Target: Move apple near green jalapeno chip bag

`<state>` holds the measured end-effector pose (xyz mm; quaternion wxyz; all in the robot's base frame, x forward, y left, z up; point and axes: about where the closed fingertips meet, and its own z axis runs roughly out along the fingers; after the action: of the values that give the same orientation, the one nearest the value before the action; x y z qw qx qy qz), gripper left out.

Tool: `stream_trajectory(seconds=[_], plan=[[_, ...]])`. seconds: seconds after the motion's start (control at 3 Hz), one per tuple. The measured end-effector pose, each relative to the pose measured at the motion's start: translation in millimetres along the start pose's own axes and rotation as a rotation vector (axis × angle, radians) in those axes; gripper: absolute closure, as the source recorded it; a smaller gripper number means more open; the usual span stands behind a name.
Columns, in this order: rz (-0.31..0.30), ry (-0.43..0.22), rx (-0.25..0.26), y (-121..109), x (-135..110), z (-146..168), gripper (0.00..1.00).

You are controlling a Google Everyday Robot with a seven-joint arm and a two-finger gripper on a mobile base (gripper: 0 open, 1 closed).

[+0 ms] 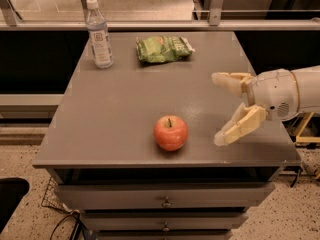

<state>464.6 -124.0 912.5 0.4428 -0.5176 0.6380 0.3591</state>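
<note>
The red-orange apple point(170, 132) stands upright near the front edge of the grey table point(120, 114), stem up. The green jalapeno chip bag point(163, 49) lies at the back of the table, a good way behind the apple. My gripper point(217, 108) comes in from the right, over the table's right part, to the right of the apple and apart from it. Its two cream fingers point(239, 127) are spread wide, and nothing is between them.
A clear plastic water bottle point(99, 34) with a white cap stands at the back left, left of the bag. Drawers point(165, 201) sit under the table's front edge. A metal rail runs behind the table.
</note>
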Motion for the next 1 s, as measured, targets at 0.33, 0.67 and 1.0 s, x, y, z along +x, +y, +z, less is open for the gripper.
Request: stream_trajectory(seconds=[0.33, 0.67, 1.0], plan=[[-0.006, -0.053, -0.031, 4, -7, 25, 0.00], [-0.020, -0.035, -0.035, 9, -5, 50, 0.00], [-0.056, 0.014, -0.004, 13, 1, 62, 0.00]])
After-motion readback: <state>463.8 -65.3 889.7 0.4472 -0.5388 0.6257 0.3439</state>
